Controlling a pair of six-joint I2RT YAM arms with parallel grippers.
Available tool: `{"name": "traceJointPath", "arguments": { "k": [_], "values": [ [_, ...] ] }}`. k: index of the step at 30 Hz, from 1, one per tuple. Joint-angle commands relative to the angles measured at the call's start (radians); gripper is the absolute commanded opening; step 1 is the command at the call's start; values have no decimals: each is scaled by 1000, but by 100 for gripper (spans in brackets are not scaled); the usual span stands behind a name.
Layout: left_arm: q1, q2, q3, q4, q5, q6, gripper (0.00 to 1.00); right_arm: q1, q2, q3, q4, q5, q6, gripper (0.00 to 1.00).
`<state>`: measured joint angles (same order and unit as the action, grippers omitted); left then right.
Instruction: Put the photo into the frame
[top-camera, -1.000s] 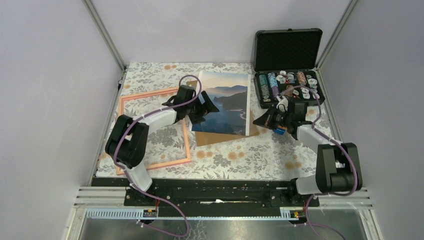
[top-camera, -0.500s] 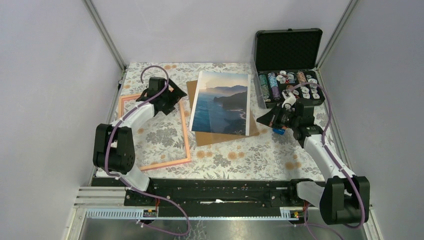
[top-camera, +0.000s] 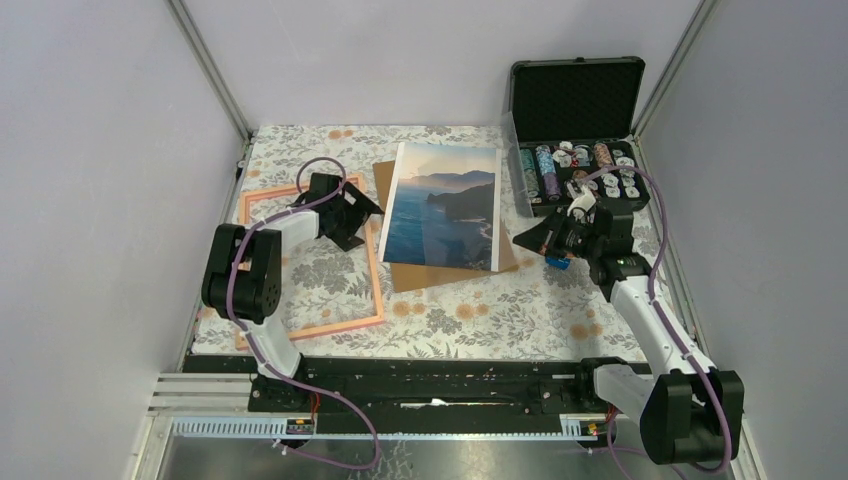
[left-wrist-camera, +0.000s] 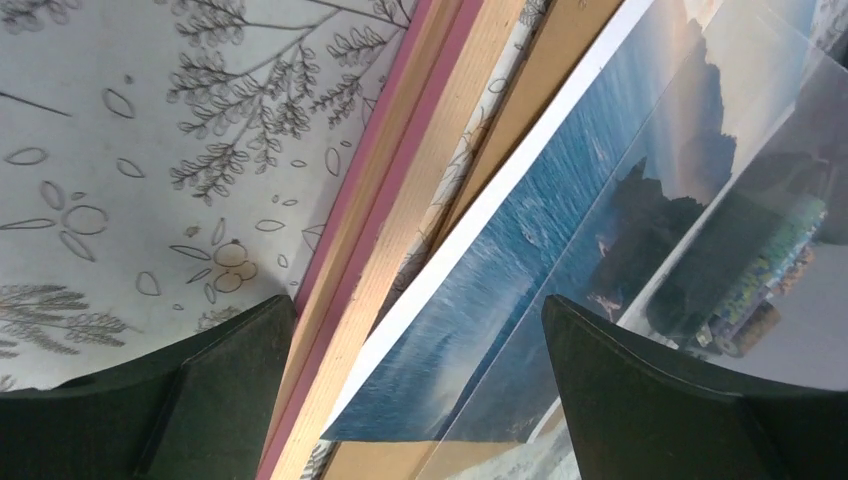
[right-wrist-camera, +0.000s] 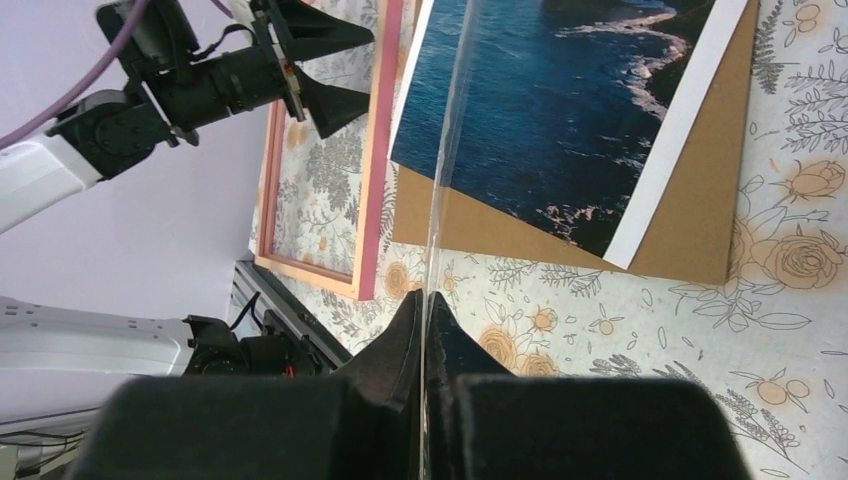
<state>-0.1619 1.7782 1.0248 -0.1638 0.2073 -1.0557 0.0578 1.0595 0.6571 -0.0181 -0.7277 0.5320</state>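
The photo (top-camera: 445, 205) lies face up on a brown backing board (top-camera: 440, 275), which sticks out past the photo's near edge and its left edge. Both rest on a floral tablecloth (top-camera: 480, 310). The frame (left-wrist-camera: 395, 200) lies flat just left of the photo, its pink and wood right rail running alongside the photo's left edge, with a strip of the board and cloth between them. The photo is not in the frame. The left gripper (left-wrist-camera: 415, 300) hangs low beside the photo's left edge, over that rail, its fingers spread wide apart with the rail between them. The right gripper (right-wrist-camera: 425, 300) sits off the photo's near right corner with its fingers pressed together on the edge of a clear sheet (left-wrist-camera: 700, 230). The sheet reaches out above the photo and is seen edge-on from the right wrist, throwing faint reflections across the print. Beyond the photo's far right corner stands an open black case (top-camera: 575, 100) holding poker chips (top-camera: 575, 165).
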Motion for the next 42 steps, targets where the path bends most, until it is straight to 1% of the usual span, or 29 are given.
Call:
{"name": "traceJointPath", "arguments": {
  "k": [1,3,6,9,11,17,20,22,23,27,30,33,37,42],
  "values": [
    [-8,16,-29,136,111,-18,99,1,-52,57,24,-36,48,0],
    [-16,38,-18,160,157,-17,99,1,-59,57,29,-44,79,0],
    [-27,48,-11,161,178,-17,99,3,-62,56,69,-65,135,0],
    [-27,9,-10,190,189,-9,99,4,-52,58,130,-95,194,0],
    [-23,-50,-3,179,161,18,99,13,-36,66,164,-112,220,0],
    [-13,-315,5,165,-14,136,99,103,5,161,142,-78,222,0],
    [-12,-399,48,149,-36,213,99,172,37,228,128,-47,218,0],
    [-16,-431,98,120,-32,289,99,234,71,264,133,-27,220,0],
    [-21,-447,120,93,-62,327,99,258,85,277,145,-16,224,0],
    [-69,-522,145,67,-153,431,99,320,132,262,293,-3,323,0],
    [-117,-553,149,71,-186,482,99,343,145,240,378,3,378,0],
    [-139,-565,150,74,-193,501,99,362,144,242,401,13,397,0],
    [-142,-573,155,73,-195,508,99,380,132,266,395,20,402,0],
    [-142,-598,156,73,-200,518,99,432,137,282,411,28,417,0]
  ]
}}
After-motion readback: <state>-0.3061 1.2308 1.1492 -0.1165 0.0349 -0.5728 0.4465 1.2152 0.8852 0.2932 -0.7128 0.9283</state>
